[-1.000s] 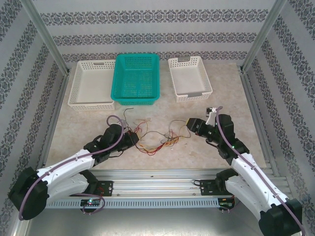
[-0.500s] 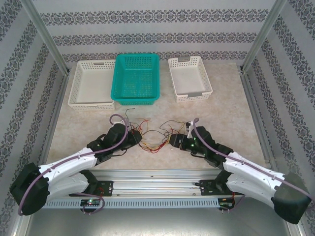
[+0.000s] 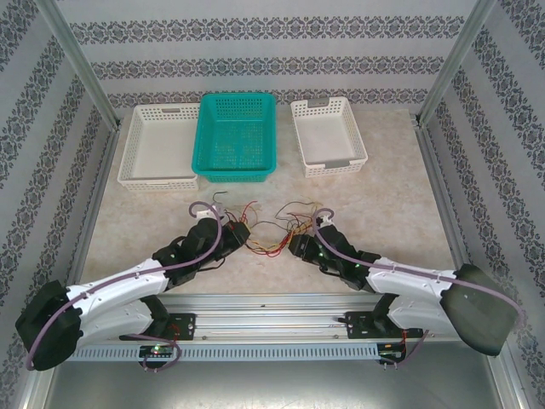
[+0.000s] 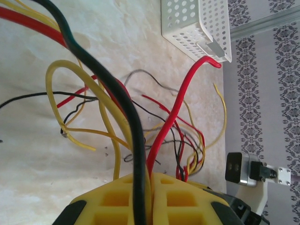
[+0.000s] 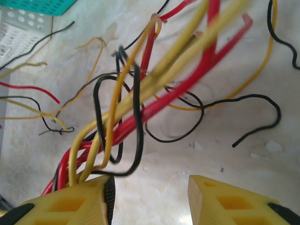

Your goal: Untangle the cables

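Top external view: the pale counter point(image 3: 383, 221) carries the cables point(image 3: 271, 237) near its front edge, well apart from the teal basket point(image 3: 234, 174). They form a loose tangle of thin red, yellow and black wires, with the long axis running left to right between the two hands and stray ends curling toward the baskets. The left hand point(image 4: 152, 180) is pressed together, pinching a black and a red wire. The right hand point(image 5: 150, 183) stands spread, with red and yellow wires bunched beside one finger.

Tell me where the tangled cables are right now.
Top view: the cables lie between the left pincer and right pincer, in front of the teal basket.
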You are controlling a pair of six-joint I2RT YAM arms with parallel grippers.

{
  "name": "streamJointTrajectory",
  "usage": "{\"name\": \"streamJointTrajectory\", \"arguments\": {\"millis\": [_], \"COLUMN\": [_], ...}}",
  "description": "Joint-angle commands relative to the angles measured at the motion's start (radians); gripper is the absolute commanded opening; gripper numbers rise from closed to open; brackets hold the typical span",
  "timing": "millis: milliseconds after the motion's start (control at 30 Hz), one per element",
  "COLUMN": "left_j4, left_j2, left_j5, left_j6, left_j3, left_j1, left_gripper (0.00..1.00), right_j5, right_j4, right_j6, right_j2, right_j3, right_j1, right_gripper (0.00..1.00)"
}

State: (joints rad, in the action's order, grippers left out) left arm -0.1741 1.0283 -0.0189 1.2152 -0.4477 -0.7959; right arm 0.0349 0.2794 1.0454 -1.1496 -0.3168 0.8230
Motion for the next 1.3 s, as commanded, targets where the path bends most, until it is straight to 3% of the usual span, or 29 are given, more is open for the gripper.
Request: {"name": "streamJointTrajectory", "arguments": {"millis": [0,200,367,567,900,1267], "left_j4": [-0.121,-0.159,-0.211,-0.192,-0.053,-0.098], "left_j2": [0.016,0.013,0.038,0.01,-0.088,-0.011], "left_j5": [-0.018,-0.016,-0.004,-0.013,-0.039,-0.026], "left_j6": [0.05,0.089,0.11,0.095,0.093,0.101], "left_j3": [0.026,0.089,0.117,0.124,0.136,0.115], "left_j1": [-0.033,-0.049,-0.058,-0.06,-0.06,-0.06], "left_gripper": [0.0,0.0,0.0,0.0,0.0,0.0], "right_j5": [0.055,0.073,-0.029,-0.052,-0.038,-0.159], "right_j4": [0.208,0.391,0.508,0.666,0.323,0.31], "right_j6": [-0.017,-0.073,-0.093,-0.061,-0.076,-0.005], "right_j2": [-0.033,-0.051,-0.145,-0.191,0.058,-0.047], "right_j3": [-0.006,0.017,-0.021,0.011,0.062,0.058], "right_j1": [0.013,0.015,0.016,0.016,-0.028,-0.014], "right_gripper": [0.46,0.5,0.51,0.52,0.51,0.51]}}
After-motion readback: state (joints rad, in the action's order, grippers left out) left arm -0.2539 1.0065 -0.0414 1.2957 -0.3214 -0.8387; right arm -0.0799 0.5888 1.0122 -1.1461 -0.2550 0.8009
